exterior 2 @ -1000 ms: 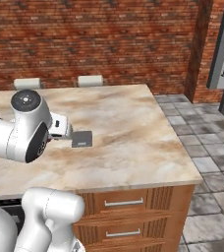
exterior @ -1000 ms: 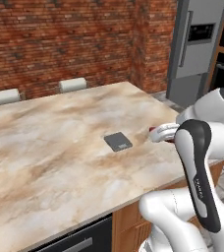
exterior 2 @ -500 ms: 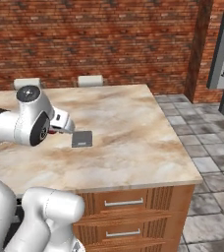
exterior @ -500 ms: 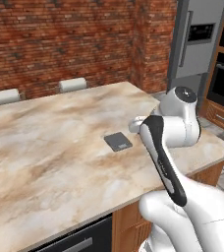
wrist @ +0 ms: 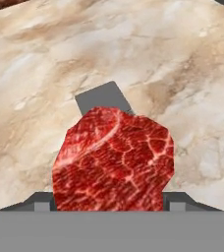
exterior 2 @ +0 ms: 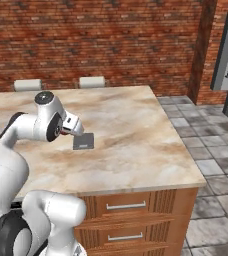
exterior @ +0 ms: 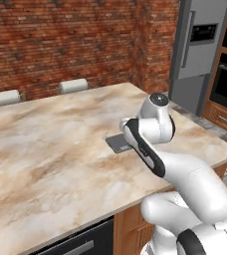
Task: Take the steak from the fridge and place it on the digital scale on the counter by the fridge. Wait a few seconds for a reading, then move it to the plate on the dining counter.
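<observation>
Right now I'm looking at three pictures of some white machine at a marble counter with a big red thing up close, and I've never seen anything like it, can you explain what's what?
The white machine is a robot arm with a two-finger hand, in a rendered kitchen. Two pictures come from cameras on its base, behind the arm to its left and right, looking over it at the counter. The third comes from a camera on the hand itself, looking along the fingers.

The big red thing is a raw steak. It sits between the two dark fingertips at the bottom of the hand picture, so the hand appears to be holding it.

On the marble lies a thin dark grey square, a digital scale. In the hand picture the steak is in front of it, part of the scale visible behind. The grey cabinet behind is the fridge.
</observation>
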You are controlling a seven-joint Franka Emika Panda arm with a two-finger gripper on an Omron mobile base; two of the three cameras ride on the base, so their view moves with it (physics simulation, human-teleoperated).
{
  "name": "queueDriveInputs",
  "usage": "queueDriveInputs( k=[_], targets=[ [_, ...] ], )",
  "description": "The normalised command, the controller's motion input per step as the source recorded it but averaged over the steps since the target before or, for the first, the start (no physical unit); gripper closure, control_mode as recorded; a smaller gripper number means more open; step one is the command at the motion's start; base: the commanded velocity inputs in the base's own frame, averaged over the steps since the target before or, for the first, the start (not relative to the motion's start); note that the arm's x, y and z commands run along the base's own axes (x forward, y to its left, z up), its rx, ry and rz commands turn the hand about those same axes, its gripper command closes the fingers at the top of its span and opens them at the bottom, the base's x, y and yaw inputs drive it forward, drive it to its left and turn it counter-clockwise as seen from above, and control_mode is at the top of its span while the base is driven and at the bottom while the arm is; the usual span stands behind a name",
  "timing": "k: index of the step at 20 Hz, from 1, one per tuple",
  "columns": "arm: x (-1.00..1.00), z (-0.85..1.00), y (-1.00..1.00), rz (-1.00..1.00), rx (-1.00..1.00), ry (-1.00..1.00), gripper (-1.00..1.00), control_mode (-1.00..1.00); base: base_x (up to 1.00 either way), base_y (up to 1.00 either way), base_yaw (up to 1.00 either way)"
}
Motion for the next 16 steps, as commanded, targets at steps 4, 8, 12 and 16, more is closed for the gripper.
queueDriveInputs(
  k=[4, 8, 12, 16],
  targets=[
    [0.79, -0.54, 0.0, -0.09, 0.0, 0.04, 1.0, -1.0, 0.0, 0.0, 0.0],
    [0.72, -0.57, 0.08, -0.09, 0.0, 0.04, 1.0, -1.0, 0.0, 0.0, 0.0],
    [0.59, -0.56, 0.21, -0.07, 0.0, 0.02, 1.0, -1.0, 0.0, 0.0, 0.0],
    [0.43, -0.53, 0.18, -0.06, 0.0, 0.0, 1.0, -1.0, 0.0, 0.0, 0.0]
  ],
)
